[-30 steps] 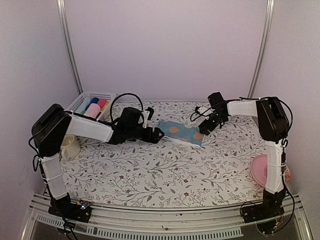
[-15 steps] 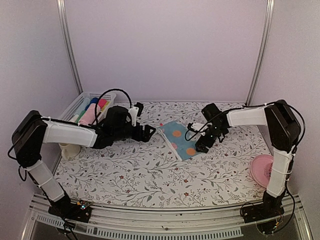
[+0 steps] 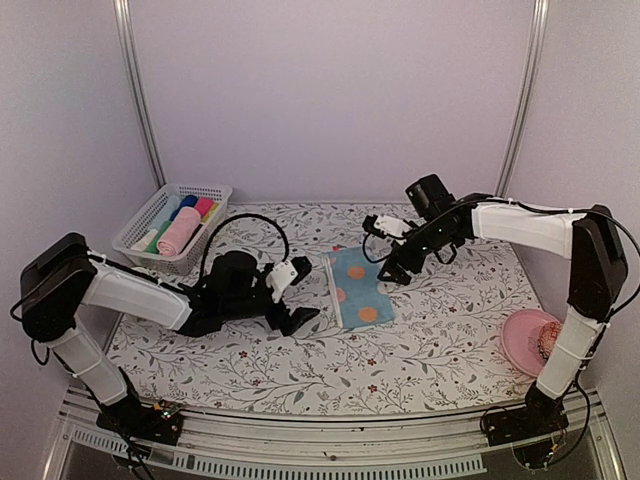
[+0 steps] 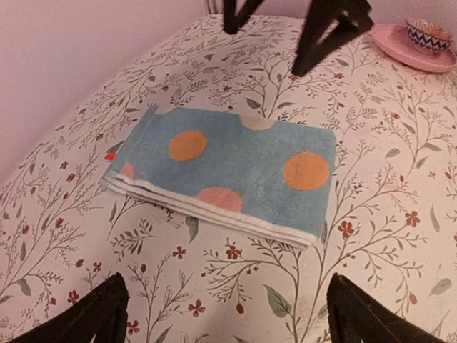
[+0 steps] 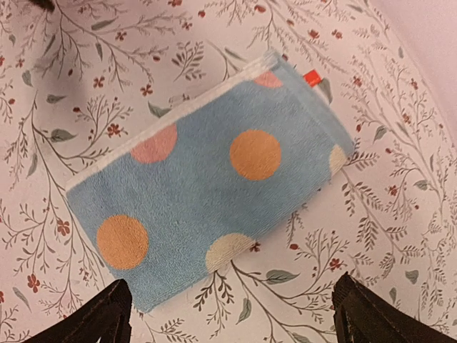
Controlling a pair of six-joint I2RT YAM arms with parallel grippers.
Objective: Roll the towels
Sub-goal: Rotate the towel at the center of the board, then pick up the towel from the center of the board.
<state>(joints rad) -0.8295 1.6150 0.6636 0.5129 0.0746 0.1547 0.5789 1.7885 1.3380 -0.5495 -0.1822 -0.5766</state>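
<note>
While folded, plush rectangular towel.

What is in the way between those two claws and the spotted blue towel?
Nothing visible. Only floral tabletop lies between the open left gripper and the towel, and the open right gripper hangs over it with nothing beneath.

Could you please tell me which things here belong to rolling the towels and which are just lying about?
For the job: blue spotted towel, basket, rolled towels in it.
Lying about: pink plate, small bowl on it.
</note>
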